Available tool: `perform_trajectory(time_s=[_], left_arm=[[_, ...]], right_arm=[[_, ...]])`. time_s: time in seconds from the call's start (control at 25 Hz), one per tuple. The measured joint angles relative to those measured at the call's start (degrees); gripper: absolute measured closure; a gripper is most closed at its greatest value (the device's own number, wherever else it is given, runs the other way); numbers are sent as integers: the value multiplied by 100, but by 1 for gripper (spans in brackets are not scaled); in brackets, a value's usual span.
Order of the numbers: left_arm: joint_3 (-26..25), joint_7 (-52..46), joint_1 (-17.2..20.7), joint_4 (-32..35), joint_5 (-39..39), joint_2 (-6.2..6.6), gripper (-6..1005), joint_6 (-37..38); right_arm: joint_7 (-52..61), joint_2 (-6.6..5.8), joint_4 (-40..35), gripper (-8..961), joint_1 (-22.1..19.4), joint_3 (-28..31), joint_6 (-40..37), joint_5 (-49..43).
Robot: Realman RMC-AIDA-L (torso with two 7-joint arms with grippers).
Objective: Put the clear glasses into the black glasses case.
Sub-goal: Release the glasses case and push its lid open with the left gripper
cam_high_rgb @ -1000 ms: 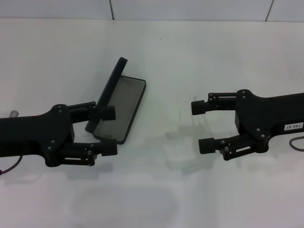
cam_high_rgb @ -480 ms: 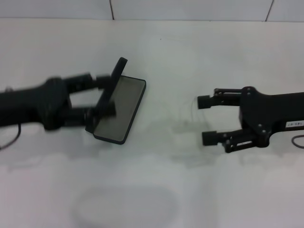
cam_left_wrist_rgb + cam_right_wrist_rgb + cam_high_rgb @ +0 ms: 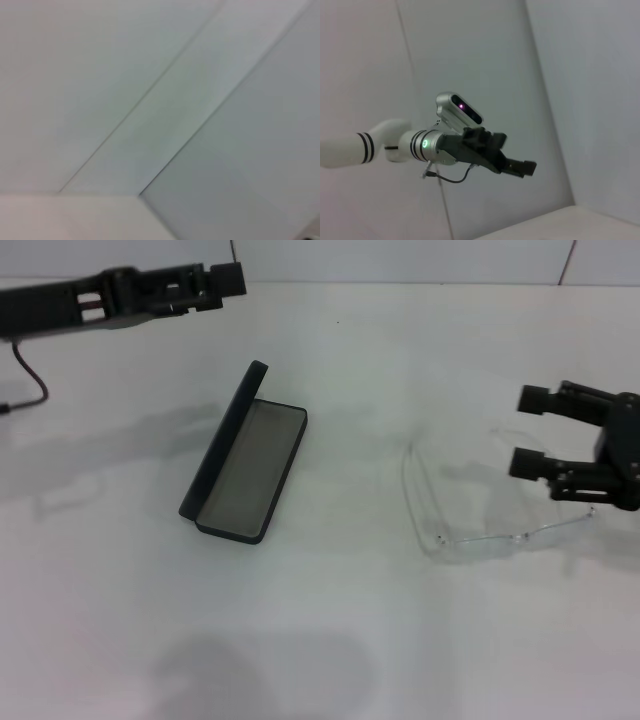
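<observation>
Our right hand [image 3: 532, 430] sits at the table's [image 3: 330, 640] right side, fingers apart w/ nothing between them. The clear glasses [image 3: 470, 510] lie on the table just beside and inward of it, open-armed, not touching. The black glasses case [image 3: 245, 468] lies open well beyond the glasses from that hand, lid up. Our left hand [image 3: 215, 282] is raised far off behind the case; we can't tell its opening. Risk, we judge: the frame is thin & slick, so a pinch on one arm could skid or twist it; tilted carry may clip the lid.
</observation>
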Motion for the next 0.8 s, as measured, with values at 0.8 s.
perform_trajectory(time_s=[0.8], left_arm=[[3902,-4001,-54,4569,4347,-411,177,-442]], right_arm=[[-361,-118,229,97,-225,324,-16,-18]])
